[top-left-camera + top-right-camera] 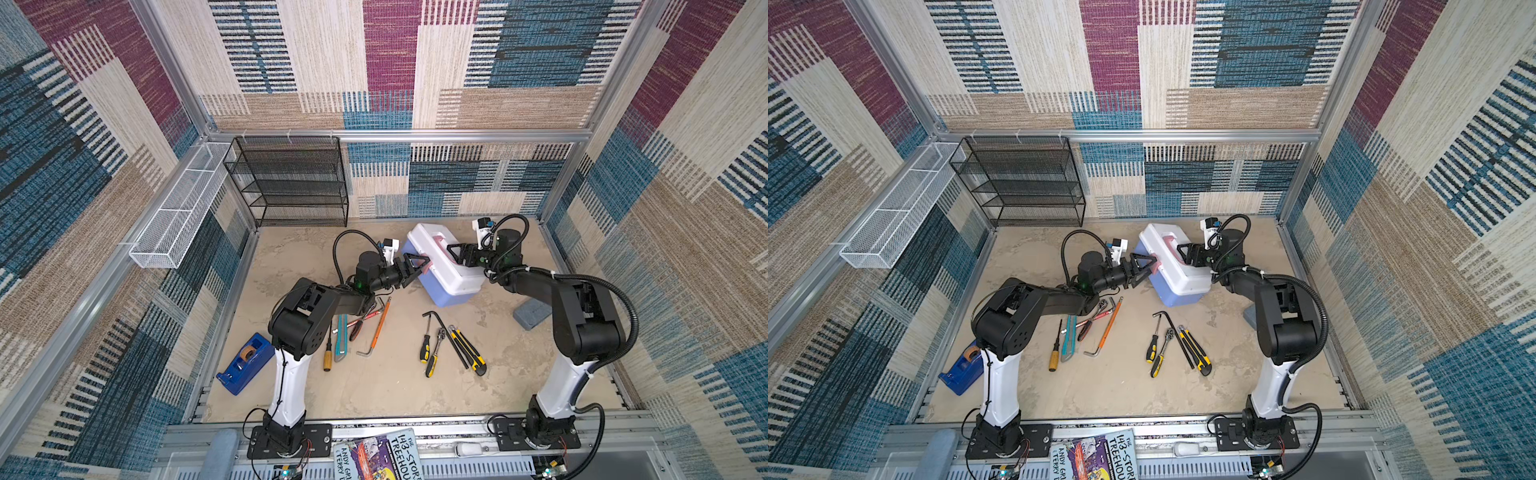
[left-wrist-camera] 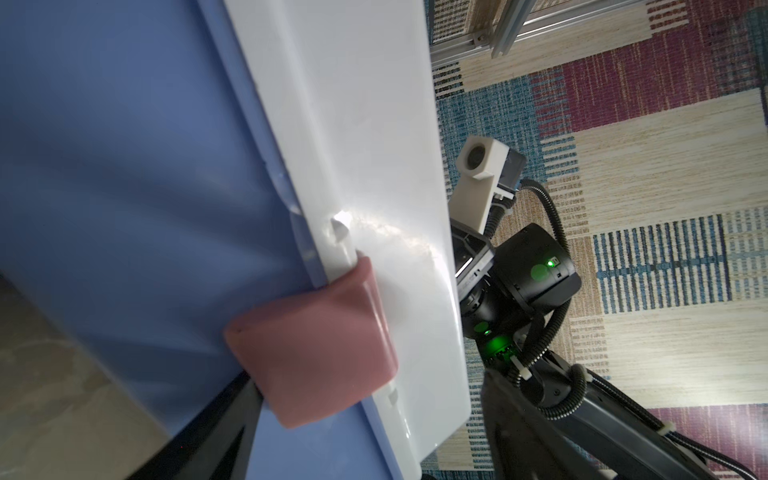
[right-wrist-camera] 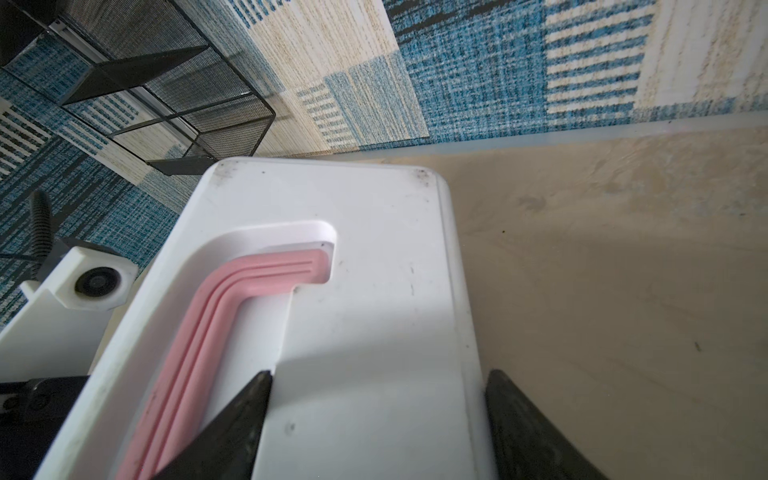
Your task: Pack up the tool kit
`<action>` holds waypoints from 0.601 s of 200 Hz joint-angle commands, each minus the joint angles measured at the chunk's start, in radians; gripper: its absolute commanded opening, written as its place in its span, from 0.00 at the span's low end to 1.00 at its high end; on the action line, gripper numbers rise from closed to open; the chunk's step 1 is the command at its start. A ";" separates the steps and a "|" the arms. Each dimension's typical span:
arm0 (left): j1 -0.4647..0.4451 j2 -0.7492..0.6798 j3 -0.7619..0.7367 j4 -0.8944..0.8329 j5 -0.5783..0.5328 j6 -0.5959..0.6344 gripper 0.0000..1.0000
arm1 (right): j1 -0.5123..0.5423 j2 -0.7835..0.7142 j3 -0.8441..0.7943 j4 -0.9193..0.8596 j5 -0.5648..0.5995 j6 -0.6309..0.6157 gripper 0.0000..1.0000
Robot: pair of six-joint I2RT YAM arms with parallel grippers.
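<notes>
Pink plastic sat between my left fingers (image 2: 224,436), which were spread and released around the latch (image 2: 316,349), one tip just beside its free edge. My right fingers (image 3: 241,415) straddled the white lid (image 3: 374,291) beside the handle (image 3: 216,316); whether they pinched it I could not tell. The tool kit (image 1: 440,295) stood closed near the counter's (image 1: 374,395) far edge, right of middle, with loose tools (image 1: 434,353) nearer me. I judged the latch wanted levering outward from its free edge while the right side steadied the lid.
</notes>
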 commanded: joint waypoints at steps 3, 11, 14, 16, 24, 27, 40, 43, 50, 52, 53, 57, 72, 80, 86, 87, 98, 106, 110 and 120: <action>-0.010 0.022 0.015 0.079 0.002 -0.067 0.86 | 0.013 0.018 -0.027 -0.216 -0.115 0.046 0.72; -0.010 0.027 0.017 0.089 0.000 -0.072 0.86 | 0.013 0.018 -0.028 -0.215 -0.116 0.049 0.72; -0.010 0.028 0.017 0.094 0.001 -0.076 0.86 | 0.013 0.018 -0.029 -0.213 -0.118 0.051 0.72; -0.010 0.029 0.017 0.097 0.001 -0.079 0.86 | 0.013 0.018 -0.029 -0.213 -0.119 0.052 0.72; -0.010 0.034 0.018 0.113 0.001 -0.091 0.86 | 0.014 0.018 -0.031 -0.209 -0.122 0.055 0.72; -0.012 0.036 0.018 0.120 0.001 -0.095 0.86 | 0.013 0.018 -0.032 -0.207 -0.124 0.057 0.72; -0.011 0.050 0.024 0.162 0.003 -0.129 0.86 | 0.014 0.019 -0.038 -0.198 -0.130 0.067 0.72; -0.011 0.055 0.026 0.174 0.002 -0.138 0.86 | 0.013 0.020 -0.038 -0.195 -0.131 0.069 0.72; -0.011 0.065 0.030 0.203 0.002 -0.158 0.85 | 0.014 0.022 -0.041 -0.188 -0.133 0.075 0.71; -0.011 0.067 0.032 0.212 0.003 -0.164 0.85 | 0.013 0.022 -0.042 -0.186 -0.133 0.077 0.71; -0.011 0.069 0.033 0.215 0.003 -0.166 0.85 | 0.013 0.022 -0.042 -0.186 -0.134 0.078 0.71; -0.010 0.074 0.036 0.227 0.001 -0.174 0.85 | 0.013 0.022 -0.044 -0.182 -0.134 0.081 0.71; -0.011 0.086 0.046 0.260 -0.006 -0.196 0.84 | 0.013 0.025 -0.048 -0.173 -0.137 0.091 0.71; -0.012 0.090 0.049 0.278 -0.010 -0.203 0.84 | 0.013 0.025 -0.049 -0.168 -0.137 0.096 0.71; -0.011 0.091 0.049 0.292 -0.014 -0.209 0.84 | 0.014 0.025 -0.049 -0.167 -0.137 0.098 0.71; -0.011 0.091 0.049 0.294 -0.014 -0.211 0.83 | 0.014 0.025 -0.049 -0.167 -0.137 0.099 0.71; -0.010 0.092 0.052 0.317 -0.016 -0.218 0.83 | 0.013 0.023 -0.049 -0.168 -0.137 0.097 0.71; -0.010 0.094 0.054 0.333 -0.015 -0.221 0.82 | 0.013 0.024 -0.050 -0.170 -0.134 0.097 0.71; -0.010 0.095 0.056 0.339 -0.014 -0.223 0.81 | 0.013 0.022 -0.049 -0.170 -0.134 0.095 0.71; -0.009 0.096 0.060 0.351 -0.013 -0.228 0.81 | 0.013 0.021 -0.050 -0.171 -0.129 0.093 0.71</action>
